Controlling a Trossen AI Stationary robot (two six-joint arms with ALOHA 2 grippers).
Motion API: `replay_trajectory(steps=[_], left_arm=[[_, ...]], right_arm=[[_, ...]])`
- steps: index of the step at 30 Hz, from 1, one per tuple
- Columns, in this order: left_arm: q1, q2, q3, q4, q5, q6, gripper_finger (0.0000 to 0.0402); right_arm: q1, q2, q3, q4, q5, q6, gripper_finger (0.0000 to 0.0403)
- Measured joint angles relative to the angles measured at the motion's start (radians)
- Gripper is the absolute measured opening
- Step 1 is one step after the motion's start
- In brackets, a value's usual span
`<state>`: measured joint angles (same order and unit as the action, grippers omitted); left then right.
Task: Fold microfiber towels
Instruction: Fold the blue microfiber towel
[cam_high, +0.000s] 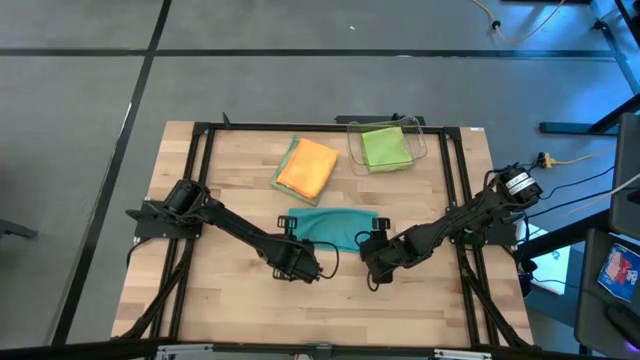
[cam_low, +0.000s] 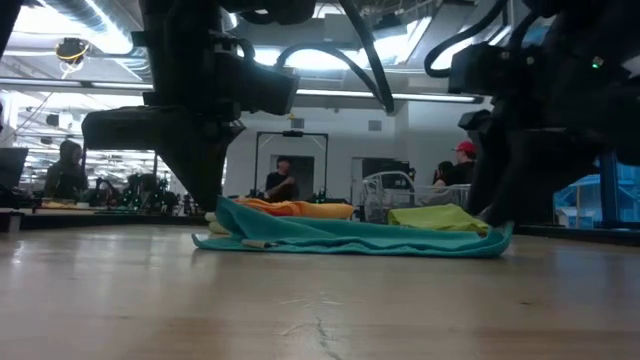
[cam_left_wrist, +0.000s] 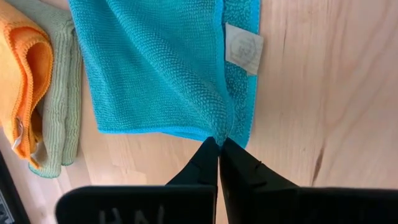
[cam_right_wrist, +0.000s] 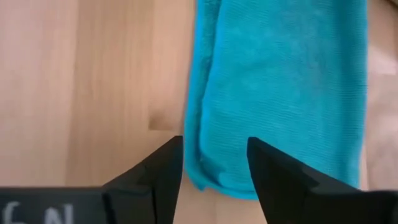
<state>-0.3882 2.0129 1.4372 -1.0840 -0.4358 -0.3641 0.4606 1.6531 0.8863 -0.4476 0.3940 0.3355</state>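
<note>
Teal microfiber towel (cam_high: 333, 227): lies folded into a long band at mid-table, near the front of the work area, between the two grippers; two layers visible in the left wrist view, with a small pale care label (cam_left_wrist: 243, 48) near one edge. In the low view it forms a low rumpled strip on the wood. Left gripper (cam_high: 300, 262): at the towel's left end, fingers pressed together and pinching the towel's corner, the cloth puckered where the tips meet it. Right gripper (cam_right_wrist: 214, 163): at the towel's right end, fingers spread apart with the folded edge lying between and just ahead of them; no cloth held. Orange towel (cam_high: 307, 167): folded, resting on top of the pale sage green towel (cam_high: 285, 166), whose edge shows along the orange one's left side; the pair lies behind the teal towel, toward the table's back, slightly left of centre. Both also appear at the margin of the left wrist view, stacked, near the teal cloth but apart from it. Lime green towel (cam_high: 385, 147): folded, lying inside the clear plastic bin (cam_high: 422, 137) at the back of the table, right of the orange stack. Table (cam_high: 230, 300): light wood planks with a dark frame on top. Background, low view: a room with seated or standing people (cam_low: 283, 180) far behind the table.
</note>
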Motion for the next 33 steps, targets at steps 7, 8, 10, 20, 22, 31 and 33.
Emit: replay_trajectory(steps=[7,8,10,20,22,31,33], left_arm=[[0.0,0.0,0.0,0.0,0.0,-0.003,0.0],[0.0,0.0,0.0,0.0,0.0,-0.003,0.0],[0.0,0.0,0.0,0.0,0.0,-0.008,0.0],[0.0,0.0,0.0,0.0,0.0,-0.022,0.0],[0.0,0.0,0.0,0.0,0.0,-0.022,0.0],[0.0,0.0,0.0,0.0,0.0,-0.022,0.0],[0.0,0.0,0.0,0.0,0.0,-0.022,0.0]], right_arm=[[-0.019,0.006,-0.009,0.016,-0.021,-0.005,0.0173],[-0.018,0.008,-0.01,0.014,-0.013,-0.009,0.0173],[-0.018,0.008,-0.011,0.016,-0.006,-0.022,0.0172],[-0.02,0.064,-0.01,0.021,0.014,-0.031,0.0172],[-0.021,0.064,-0.01,0.025,0.023,-0.026,0.0172],[-0.022,0.064,-0.01,0.025,0.023,-0.027,0.0162],[-0.022,0.064,-0.01,0.024,0.007,-0.027,0.0148]])
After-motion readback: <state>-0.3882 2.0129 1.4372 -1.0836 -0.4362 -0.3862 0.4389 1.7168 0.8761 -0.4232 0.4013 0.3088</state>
